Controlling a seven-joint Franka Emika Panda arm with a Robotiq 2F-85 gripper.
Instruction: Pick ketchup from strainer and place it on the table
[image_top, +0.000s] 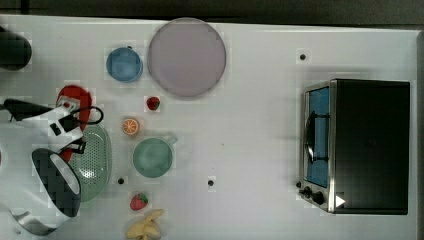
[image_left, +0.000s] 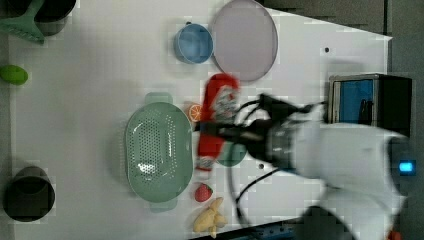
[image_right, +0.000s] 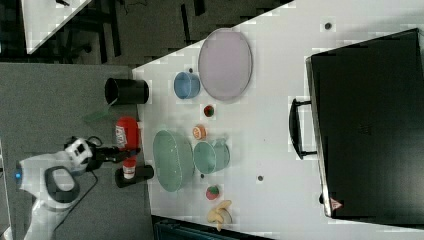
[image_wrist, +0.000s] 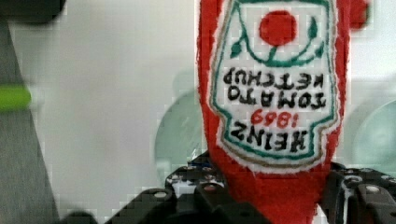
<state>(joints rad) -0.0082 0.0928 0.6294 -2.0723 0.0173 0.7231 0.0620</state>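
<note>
My gripper (image_left: 220, 131) is shut on the ketchup (image_left: 220, 97), a red squeeze bottle with a white cap and a labelled front, gripped across its lower body. The bottle hangs in the air, lifted clear of the pale green strainer (image_left: 157, 150), which sits on the white table (image_top: 250, 150) with nothing in it. In the top view the ketchup (image_top: 75, 95) shows just beyond the strainer (image_top: 97, 160), partly hidden by the arm. The wrist view has the ketchup (image_wrist: 273, 93) close up, with black fingers (image_wrist: 205, 191) on both sides. In the right view the ketchup (image_right: 127, 132) sits left of the strainer (image_right: 172, 160).
Around the strainer lie a teal cup (image_top: 152, 157), an orange slice (image_top: 131, 126), two strawberries (image_top: 153, 103) (image_top: 139, 201) and bananas (image_top: 146, 227). A blue cup (image_top: 124, 65) and a lilac plate (image_top: 186, 56) sit farther off. A toaster oven (image_top: 360, 145) stands at the top view's right.
</note>
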